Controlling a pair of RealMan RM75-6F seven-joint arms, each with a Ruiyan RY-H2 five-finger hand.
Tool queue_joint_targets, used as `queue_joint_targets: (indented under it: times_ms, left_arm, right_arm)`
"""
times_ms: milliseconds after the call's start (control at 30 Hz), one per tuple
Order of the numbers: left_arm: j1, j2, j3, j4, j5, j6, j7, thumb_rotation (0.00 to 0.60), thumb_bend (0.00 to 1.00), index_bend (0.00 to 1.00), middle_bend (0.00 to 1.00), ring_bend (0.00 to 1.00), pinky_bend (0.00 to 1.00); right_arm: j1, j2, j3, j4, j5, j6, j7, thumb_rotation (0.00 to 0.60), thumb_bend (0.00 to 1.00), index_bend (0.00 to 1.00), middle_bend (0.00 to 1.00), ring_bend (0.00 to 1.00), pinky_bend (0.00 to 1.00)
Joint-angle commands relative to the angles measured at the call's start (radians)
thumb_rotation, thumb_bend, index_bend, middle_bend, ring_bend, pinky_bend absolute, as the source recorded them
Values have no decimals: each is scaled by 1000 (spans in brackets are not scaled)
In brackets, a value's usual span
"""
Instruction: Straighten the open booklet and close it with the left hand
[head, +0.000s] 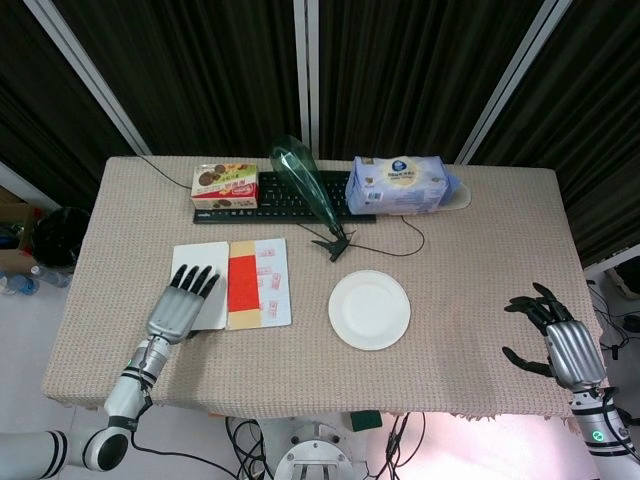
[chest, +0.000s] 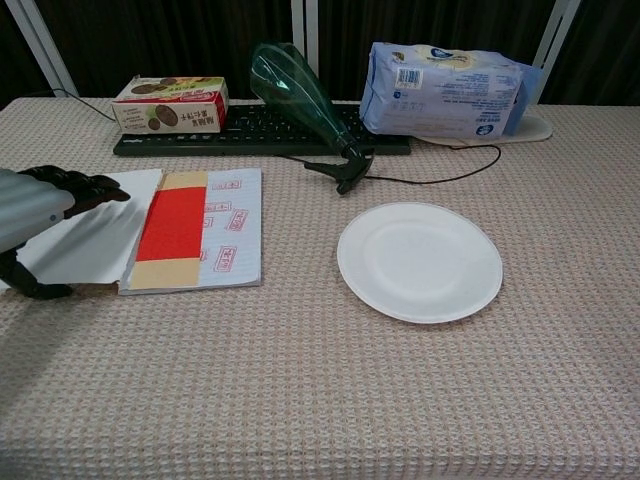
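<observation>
The open booklet (head: 245, 282) (chest: 190, 235) lies flat and square to the table edge, with a white left page, a red and tan band at the spine, and a right page printed with red stamps. My left hand (head: 180, 304) (chest: 35, 212) rests with spread fingers on the white left page near its outer edge, the thumb at the page's near corner. My right hand (head: 560, 336) hovers with fingers apart above the table's right front corner, holding nothing; the chest view does not show it.
A white paper plate (head: 369, 309) (chest: 419, 260) sits right of the booklet. Behind are a green spray bottle (head: 309, 189) lying on its side, a black keyboard (head: 285, 200), a biscuit box (head: 225, 186), a blue tissue pack (head: 398, 184) and a thin cable (head: 400, 235).
</observation>
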Motion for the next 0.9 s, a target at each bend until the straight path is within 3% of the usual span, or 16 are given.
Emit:
queue_joint_targets:
  times_ms: [33,500,900]
  left_arm:
    - [29,-19,-4,38,59,63,-9,600,163,36,0,0,41]
    - [58,-77,-44,133,298,202,-172,599,146,36,0,0,42]
    - [-32,-123,-129,92,382,144,-161,599,143,36,0,0,42]
  right_arm:
    - [0,1,-1,-2,-2,2,-1,600,154,344,249,62,225]
    - [-3,4,-3,-15,-14,14,-14,600,154,344,249,62,224]
    - [-20,10,-6,-15,-12,40,-9,600,153,344,249,62,224]
